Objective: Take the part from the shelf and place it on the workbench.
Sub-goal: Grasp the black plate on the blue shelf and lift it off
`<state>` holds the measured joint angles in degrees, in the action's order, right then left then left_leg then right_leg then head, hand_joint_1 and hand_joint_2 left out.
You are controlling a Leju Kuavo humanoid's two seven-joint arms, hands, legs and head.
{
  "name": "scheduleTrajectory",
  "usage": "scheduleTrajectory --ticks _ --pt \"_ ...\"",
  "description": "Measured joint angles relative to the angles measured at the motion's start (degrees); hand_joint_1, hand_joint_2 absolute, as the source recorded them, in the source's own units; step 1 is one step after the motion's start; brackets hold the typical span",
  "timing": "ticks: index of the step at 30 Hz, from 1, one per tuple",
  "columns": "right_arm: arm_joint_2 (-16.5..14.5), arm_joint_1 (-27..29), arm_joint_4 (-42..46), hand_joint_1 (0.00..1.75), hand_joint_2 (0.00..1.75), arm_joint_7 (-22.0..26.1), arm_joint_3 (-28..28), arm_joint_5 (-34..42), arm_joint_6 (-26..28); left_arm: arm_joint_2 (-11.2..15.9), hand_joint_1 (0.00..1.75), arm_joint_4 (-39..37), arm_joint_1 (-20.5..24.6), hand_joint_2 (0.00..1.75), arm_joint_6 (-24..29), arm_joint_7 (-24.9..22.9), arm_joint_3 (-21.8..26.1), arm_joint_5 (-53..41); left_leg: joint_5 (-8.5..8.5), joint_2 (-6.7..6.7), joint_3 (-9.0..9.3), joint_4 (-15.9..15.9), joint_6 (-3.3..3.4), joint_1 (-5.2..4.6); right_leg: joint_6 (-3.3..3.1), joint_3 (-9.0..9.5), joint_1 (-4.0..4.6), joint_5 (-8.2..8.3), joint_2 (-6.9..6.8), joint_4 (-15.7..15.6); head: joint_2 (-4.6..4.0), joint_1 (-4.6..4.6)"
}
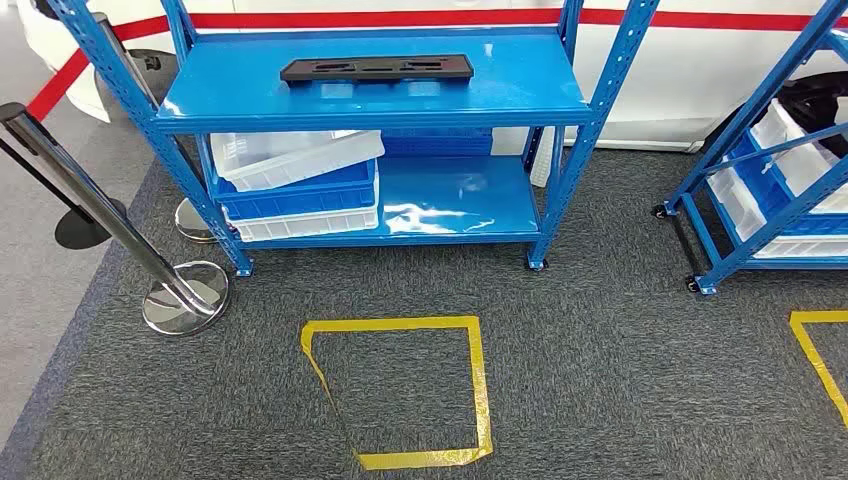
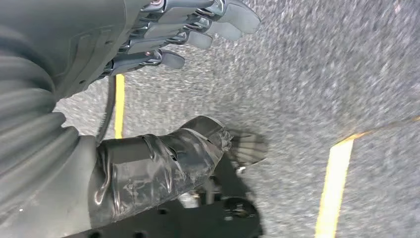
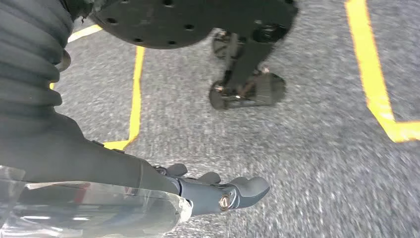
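The part (image 1: 377, 69) is a long flat black plastic piece lying across the top level of the blue shelf (image 1: 520, 90), straight ahead in the head view. My left hand (image 2: 148, 54) hangs over the grey carpet in the left wrist view, fingers (image 2: 218, 20) stretched out and apart from the tape-wrapped thumb (image 2: 168, 158), holding nothing. In the right wrist view my right hand (image 3: 208, 193) also hangs above the carpet with its fingers extended and nothing in them. Both hands are far from the part.
White and blue bins (image 1: 300, 180) are stacked on the shelf's lower level at the left. Two chrome stanchions (image 1: 185, 300) stand left of the shelf. A second blue rack (image 1: 770, 190) with white bins is at the right. A yellow tape square (image 1: 400, 390) marks the carpet ahead.
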<state>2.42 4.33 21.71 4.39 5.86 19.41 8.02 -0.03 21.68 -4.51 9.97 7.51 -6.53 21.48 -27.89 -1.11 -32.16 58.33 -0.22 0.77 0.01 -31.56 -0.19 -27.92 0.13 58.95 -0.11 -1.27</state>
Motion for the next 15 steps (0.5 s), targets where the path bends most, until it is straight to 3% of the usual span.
scheduleTrajectory --ticks 2,6,13,15 --pt "0.18 -0.27 -0.16 0.0 1.75 0.23 0.56 1.2 0.49 0.04 0.0 -0.05 0.25 1.75 0.56 0.4 -0.62 1.24 0.0 0.0 0.0 0.0 0.0 0.0 0.0 0.0 0.0 0.0 0.0 0.0 0.0 0.0" --pt "0.81 -1.13 -0.69 0.0 0.0 1.14 2.29 5.36 2.31 0.14 0.0 -0.11 0.99 0.0 2.54 1.86 -2.7 5.6 0.0 0.0 0.0 0.0 0.0 0.0 0.0 0.0 0.0 0.0 0.0 0.0 0.0 0.0" --pt "2.3 -3.02 -1.7 0.0 0.0 4.58 5.71 13.67 5.71 0.57 0.0 -0.68 2.85 0.0 5.98 4.75 -7.48 14.15 0.0 0.0 -0.01 0.0 0.0 0.0 0.0 0.0 0.01 0.0 0.0 0.0 0.0 0.0" --pt "2.79 -3.58 -1.99 0.0 0.87 5.88 6.78 15.89 6.49 0.7 0.0 -0.9 3.35 0.0 6.85 5.54 -8.8 16.52 0.0 0.0 -0.01 0.0 0.0 0.0 0.0 0.0 0.0 0.0 0.0 0.0 0.0 0.01"
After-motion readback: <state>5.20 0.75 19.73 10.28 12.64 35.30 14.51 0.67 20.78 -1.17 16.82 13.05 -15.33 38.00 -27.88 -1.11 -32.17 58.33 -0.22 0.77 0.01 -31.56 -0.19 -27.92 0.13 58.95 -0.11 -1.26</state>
